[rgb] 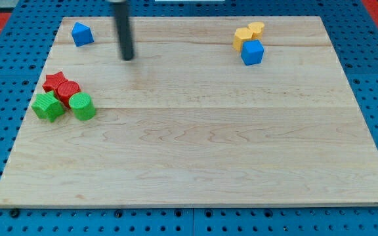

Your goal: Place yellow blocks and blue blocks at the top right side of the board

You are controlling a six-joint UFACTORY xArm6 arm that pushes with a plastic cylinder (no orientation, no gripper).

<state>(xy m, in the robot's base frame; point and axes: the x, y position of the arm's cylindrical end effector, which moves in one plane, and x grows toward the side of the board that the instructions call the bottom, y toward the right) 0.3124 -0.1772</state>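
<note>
My tip (128,57) is moving just above the board near the view's top left. A blue block (81,34), triangular, lies to the left of the tip and a little above it, apart from it. At the view's top right, a yellow block (244,37) and a yellow heart (256,29) touch each other. A blue cube (252,52) sits just below them, touching the yellow block.
At the view's left, a red star (56,81), a red block (68,91), a green star (47,105) and a green cylinder (82,106) cluster together. The wooden board (195,164) lies on a blue pegboard surface.
</note>
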